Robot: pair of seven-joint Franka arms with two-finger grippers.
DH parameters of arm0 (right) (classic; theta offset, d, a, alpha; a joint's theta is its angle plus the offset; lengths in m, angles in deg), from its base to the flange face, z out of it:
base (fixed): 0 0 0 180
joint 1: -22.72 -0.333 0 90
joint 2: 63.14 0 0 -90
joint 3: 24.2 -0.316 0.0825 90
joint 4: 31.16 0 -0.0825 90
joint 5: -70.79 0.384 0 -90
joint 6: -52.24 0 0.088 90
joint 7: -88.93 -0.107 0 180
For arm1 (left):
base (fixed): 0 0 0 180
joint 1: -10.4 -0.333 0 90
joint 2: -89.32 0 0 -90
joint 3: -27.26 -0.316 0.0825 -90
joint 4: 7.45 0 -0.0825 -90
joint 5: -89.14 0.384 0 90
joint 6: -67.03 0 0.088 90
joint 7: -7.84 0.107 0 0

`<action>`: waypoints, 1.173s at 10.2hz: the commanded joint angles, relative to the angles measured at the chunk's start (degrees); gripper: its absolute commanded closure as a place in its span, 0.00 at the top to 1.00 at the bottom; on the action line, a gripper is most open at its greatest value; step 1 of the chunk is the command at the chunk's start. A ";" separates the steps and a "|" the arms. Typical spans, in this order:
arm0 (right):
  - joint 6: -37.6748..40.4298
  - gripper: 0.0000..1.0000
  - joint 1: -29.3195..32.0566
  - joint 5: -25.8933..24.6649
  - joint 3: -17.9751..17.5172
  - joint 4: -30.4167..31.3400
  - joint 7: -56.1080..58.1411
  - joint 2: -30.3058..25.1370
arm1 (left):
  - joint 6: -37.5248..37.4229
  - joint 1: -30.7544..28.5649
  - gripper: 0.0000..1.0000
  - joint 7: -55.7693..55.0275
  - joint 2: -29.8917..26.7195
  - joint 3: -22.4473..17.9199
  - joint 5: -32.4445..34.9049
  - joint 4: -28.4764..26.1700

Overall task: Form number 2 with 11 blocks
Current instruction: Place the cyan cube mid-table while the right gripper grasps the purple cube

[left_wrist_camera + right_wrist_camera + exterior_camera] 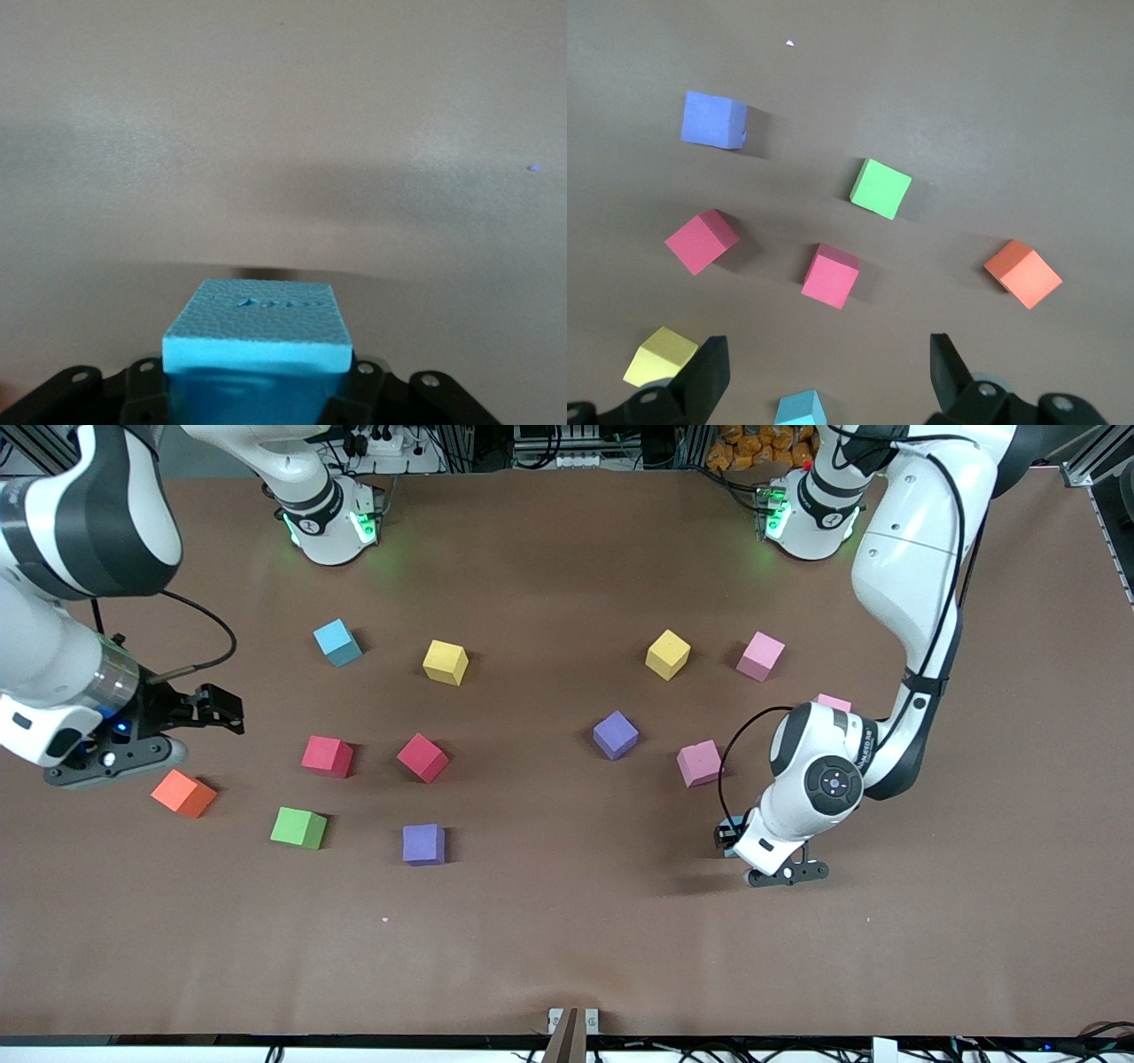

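Note:
My left gripper [737, 841] is shut on a light blue block [257, 326], low over bare table close to a pink block [699, 763]. My right gripper [221, 713] hangs open and empty above an orange block [183, 793]; its fingers [709, 376] frame a second blue block [800, 409]. Loose blocks lie scattered: blue [337, 642], two yellow [445, 662] [667, 654], pink [760, 656], purple [615, 734], two red [327, 755] [423, 757], green [299, 827], purple [423, 843]. Another pink block [833, 702] is partly hidden by the left arm. No number 2 shows.
The brown table [567, 939] has a wide bare strip nearest the front camera. The arms' bases [332, 522] [806, 514] stand at the table's edge farthest from that camera.

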 commanded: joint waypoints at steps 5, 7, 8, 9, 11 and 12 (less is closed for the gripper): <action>-13.46 1.00 -6.66 1.04 -0.05 6.84 -7.46 2.79 | -4.24 0.98 0.00 -12.22 -15.43 7.76 1.13 -17.11; -18.45 1.00 -7.90 1.65 -0.05 6.67 -7.37 6.91 | -4.85 1.07 0.00 -21.44 -15.62 13.21 1.22 -18.01; -21.09 1.00 -7.90 2.09 -0.05 6.32 -7.37 8.94 | -5.82 1.16 0.00 -25.48 -16.40 16.02 1.31 -18.36; -23.56 1.00 -8.16 3.23 -0.05 5.97 -7.46 10.61 | -5.83 1.33 0.00 -29.26 -16.93 19.18 1.31 -18.80; -29.70 1.00 -8.16 6.91 -0.05 5.79 -7.55 14.21 | -5.83 6.75 0.00 -37.70 -17.38 21.58 1.83 -19.68; -33.21 1.00 -7.72 8.84 -0.05 5.36 -7.11 16.23 | -5.74 10.96 0.00 -42.00 -17.03 21.58 3.05 -20.03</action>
